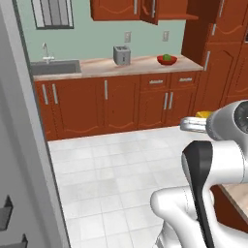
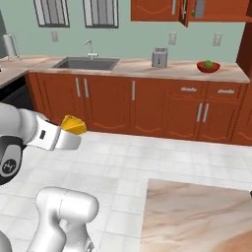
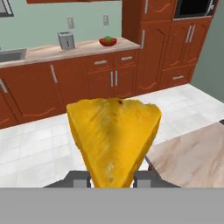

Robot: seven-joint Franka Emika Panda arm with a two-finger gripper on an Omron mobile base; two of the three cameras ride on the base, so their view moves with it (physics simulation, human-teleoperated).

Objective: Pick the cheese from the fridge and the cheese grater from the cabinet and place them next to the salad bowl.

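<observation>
My gripper (image 3: 111, 179) is shut on the cheese (image 3: 114, 138), a yellow-orange wedge that stands large in the hand view. The cheese (image 2: 74, 124) rides at the end of my hand (image 2: 72, 133) above the tiled floor, and appears as a yellow tip (image 1: 204, 115) by the gripper (image 1: 195, 124). The red salad bowl (image 1: 166, 59) (image 2: 208, 66) (image 3: 107, 41) with its green ball sits far off on the wall counter. Above it a cabinet (image 2: 186, 10) stands open with the grey cheese grater (image 2: 199, 8) inside. The grey fridge (image 1: 19, 121) fills the left edge.
A silver toaster (image 1: 121, 55) (image 2: 159, 57) stands on the counter left of the bowl, and a sink (image 2: 86, 63) lies further left. A marble counter corner (image 2: 197, 216) (image 3: 192, 157) is close at my right. White tiled floor (image 1: 116, 164) spreads ahead.
</observation>
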